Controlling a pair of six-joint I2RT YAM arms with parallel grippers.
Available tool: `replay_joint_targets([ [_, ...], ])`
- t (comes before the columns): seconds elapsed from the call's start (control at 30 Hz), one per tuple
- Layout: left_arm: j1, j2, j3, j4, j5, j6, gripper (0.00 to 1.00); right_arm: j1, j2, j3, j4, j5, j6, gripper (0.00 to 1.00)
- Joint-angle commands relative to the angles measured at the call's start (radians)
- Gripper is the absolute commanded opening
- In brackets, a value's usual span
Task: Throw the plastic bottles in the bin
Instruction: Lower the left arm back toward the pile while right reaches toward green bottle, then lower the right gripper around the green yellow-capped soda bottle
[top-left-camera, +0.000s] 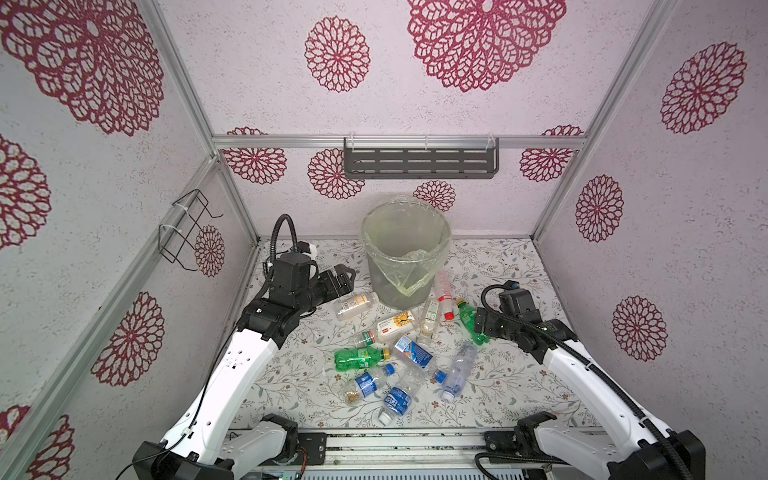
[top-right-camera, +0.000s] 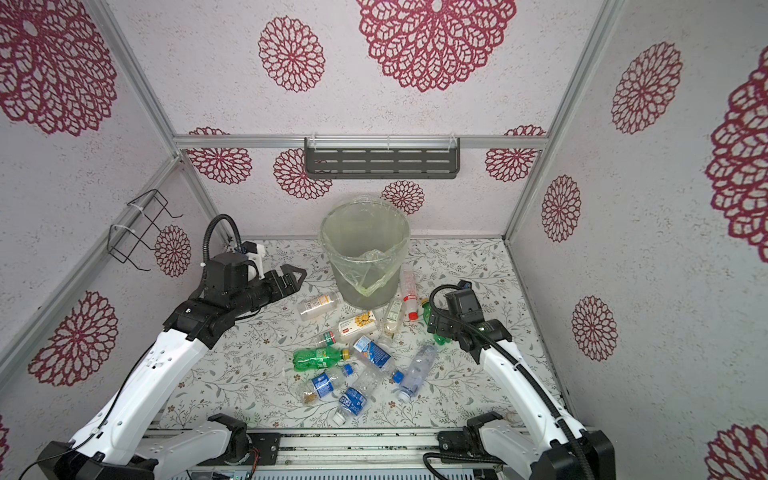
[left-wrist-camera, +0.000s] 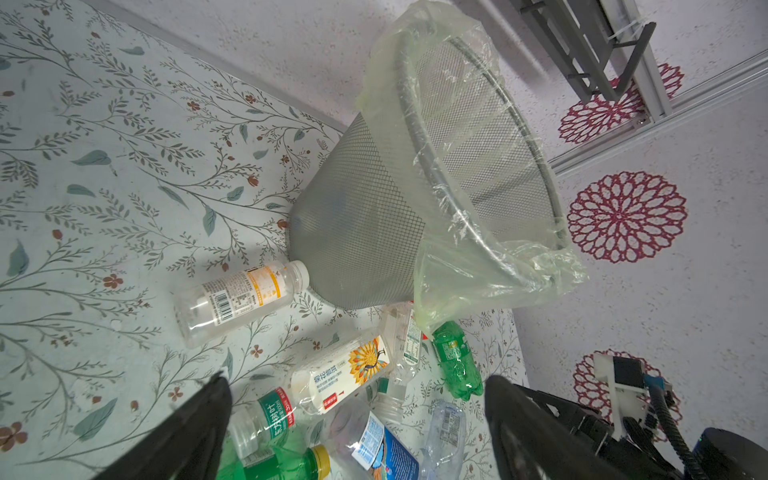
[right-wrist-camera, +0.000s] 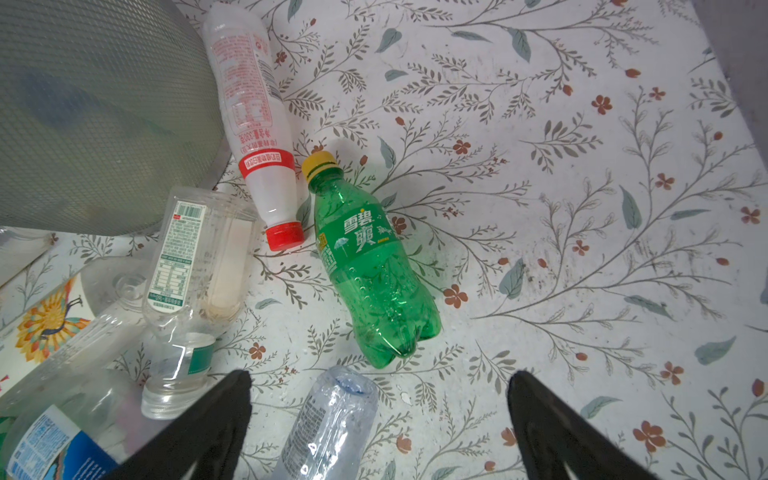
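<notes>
Centrally at the back of the table (top-left-camera: 519, 374), the mesh bin (top-left-camera: 380, 286) stands upright, lined with a yellowish bag (top-left-camera: 409, 270). The plastic bottles (top-left-camera: 411, 353) lie scattered before it. Left gripper (top-left-camera: 345, 280) and right gripper (right-wrist-camera: 378, 376) hover splayed, grasping nothing.

Round grey bin (left-wrist-camera: 353, 232): fine expanded-metal mesh, matt, see-through. Thin yellowish clear plastic liner bag (left-wrist-camera: 498, 278): glossy, crinkled film. Small plastic bottles (top-left-camera: 409, 353): mostly clear, glossy, several dented. Clear bottle with orange-and-white label (left-wrist-camera: 237, 299): smooth printed film sleeve. Green translucent plastic bottle with yellow cap (right-wrist-camera: 374, 282): glossy, dimpled lower body. Milky white plastic bottle with red cap (right-wrist-camera: 253, 104): satin sheen. Floral-print table covering (right-wrist-camera: 582, 208): smooth matt sheet, dark scuff specks. Pale wall panels with red rosettes (top-left-camera: 257, 83): rough, grainy, matt. Silver frame rails (top-left-camera: 291, 142): brushed metal. Dark grey slotted shelf (top-left-camera: 419, 163): matt, looks metal. Black wire rack (top-left-camera: 185, 228): thin wire. White arm shells (top-left-camera: 237, 365): smooth plastic.
</notes>
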Motion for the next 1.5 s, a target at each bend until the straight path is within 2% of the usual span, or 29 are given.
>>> replay_joint_targets([
  [0.0,0.009,-0.044,-0.047,0.043,-0.03,-0.003,0.97,0.001,0.001,0.019,0.017,0.02,-0.037,0.99],
  [0.27,0.017,-0.1,-0.153,0.055,-0.055,-0.028,0.97,0.001,0.04,-0.011,0.055,0.004,-0.068,0.99],
  [0.93,0.03,-0.19,-0.255,-0.007,-0.103,-0.07,0.97,-0.015,0.228,0.016,0.128,-0.017,-0.132,0.99],
  [1.47,0.047,-0.218,-0.303,-0.029,-0.126,-0.087,0.97,-0.079,0.408,0.063,0.186,-0.067,-0.179,0.84],
])
